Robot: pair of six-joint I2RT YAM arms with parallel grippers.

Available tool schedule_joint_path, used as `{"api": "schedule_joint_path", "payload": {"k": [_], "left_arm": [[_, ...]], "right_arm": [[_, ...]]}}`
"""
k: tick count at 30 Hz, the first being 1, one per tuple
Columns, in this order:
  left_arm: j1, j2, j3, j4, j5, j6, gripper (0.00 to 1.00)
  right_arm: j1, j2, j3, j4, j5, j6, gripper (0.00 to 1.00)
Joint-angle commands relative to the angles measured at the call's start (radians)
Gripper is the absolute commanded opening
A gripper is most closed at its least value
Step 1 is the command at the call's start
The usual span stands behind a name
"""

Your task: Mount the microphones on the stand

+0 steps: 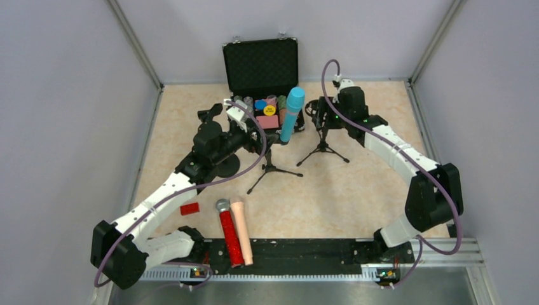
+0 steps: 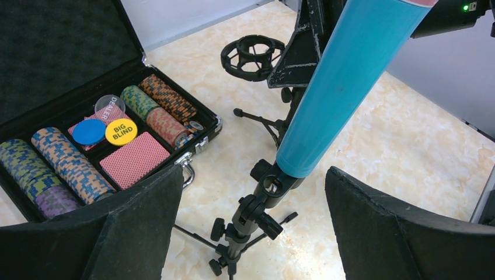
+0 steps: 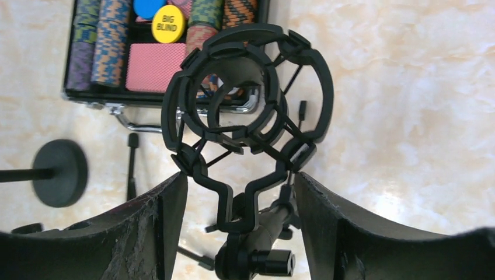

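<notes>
The light blue microphone [image 1: 291, 114] stands tilted in the clip of a black tripod stand [image 1: 273, 166]. In the left wrist view the blue microphone [image 2: 344, 87] sits in the clip [image 2: 274, 185]. My left gripper [image 1: 270, 143] [image 2: 254, 175] is open, a finger on each side of the clip, touching nothing. The glittery red microphone [image 1: 229, 234] and the peach-beige one [image 1: 242, 230] lie side by side at the near edge. My right gripper [image 1: 318, 117] [image 3: 239, 178] is open astride the neck of a shock mount [image 3: 245, 99] on a second tripod stand [image 1: 323, 147].
An open black case [image 1: 260, 67] of poker chips and cards stands at the back, just behind both stands. A small flat red block [image 1: 189, 208] lies left of the red microphone. A round-based stand [image 3: 58, 172] sits under my left arm. Grey walls enclose the table.
</notes>
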Motion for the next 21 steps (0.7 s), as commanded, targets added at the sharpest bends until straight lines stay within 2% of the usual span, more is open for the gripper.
{"api": "schedule_joint_path", "payload": {"k": [1,7,15,21], "left_arm": [[0.003,-0.018,0.006,0.048,0.014,-0.012,0.94],[0.005,-0.021,0.007,0.045,0.012,-0.014,0.94],[0.004,-0.022,0.009,0.042,0.014,-0.021,0.94],[0.003,-0.023,0.009,0.042,0.019,-0.024,0.93]], "right_arm": [[0.036,0.022,0.078,-0.061,0.124,-0.098,0.66],[0.054,0.011,0.064,-0.07,0.148,-0.121,0.49],[0.054,-0.083,0.011,-0.049,0.19,-0.126,0.01],[0.054,-0.178,-0.015,-0.04,0.244,-0.125,0.0]]}}
